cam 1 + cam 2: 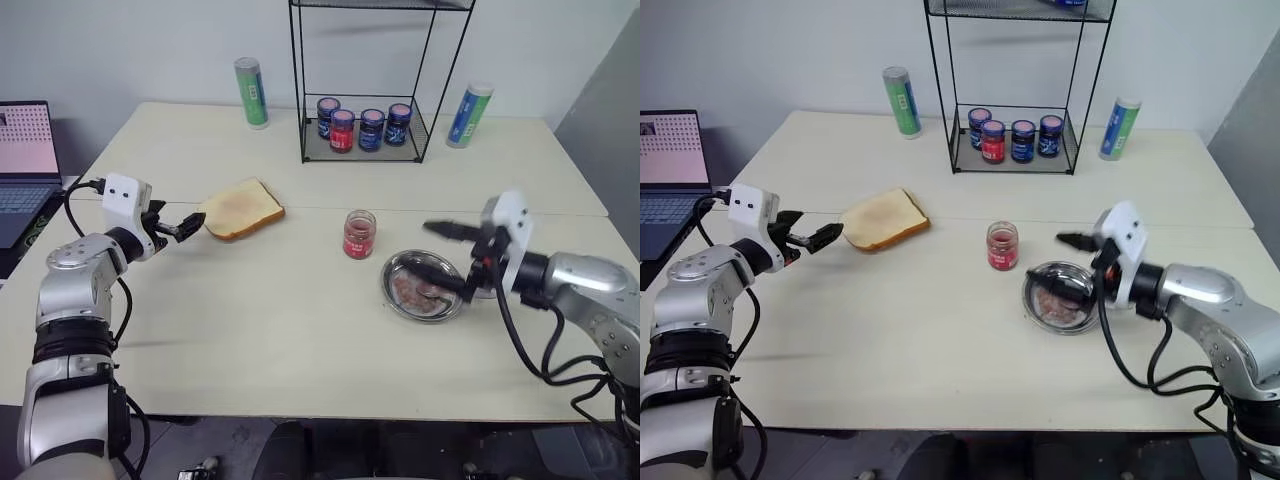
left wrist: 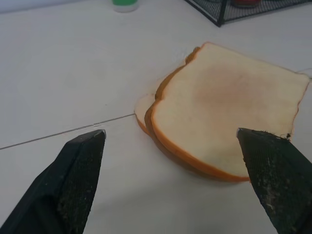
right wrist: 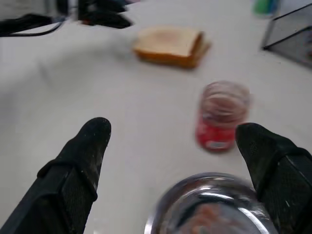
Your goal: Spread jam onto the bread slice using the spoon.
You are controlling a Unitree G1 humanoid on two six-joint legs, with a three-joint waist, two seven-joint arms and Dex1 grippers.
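Note:
The bread slice [image 1: 242,208], pale with a brown crust and a faintly pink middle, lies flat on the table left of centre, on top of another piece [image 2: 142,109] that peeks out beneath it. My left gripper [image 1: 185,226] is open just left of the slice, pointing at its edge without touching it. The small glass jam jar [image 1: 359,233] with a red label stands uncapped mid-table. Right of the jar sits a steel dish [image 1: 395,272] with something pinkish in it. My right gripper [image 1: 441,252] hovers open over the dish, pointing toward the jar. The spoon is partly hidden.
A black wire rack [image 1: 303,110] at the back holds several capped jars [image 1: 365,127]. A green tube [image 1: 251,92] stands left of the rack and another tube [image 1: 470,115] right of it. A laptop [image 1: 22,165] sits past the table's left edge.

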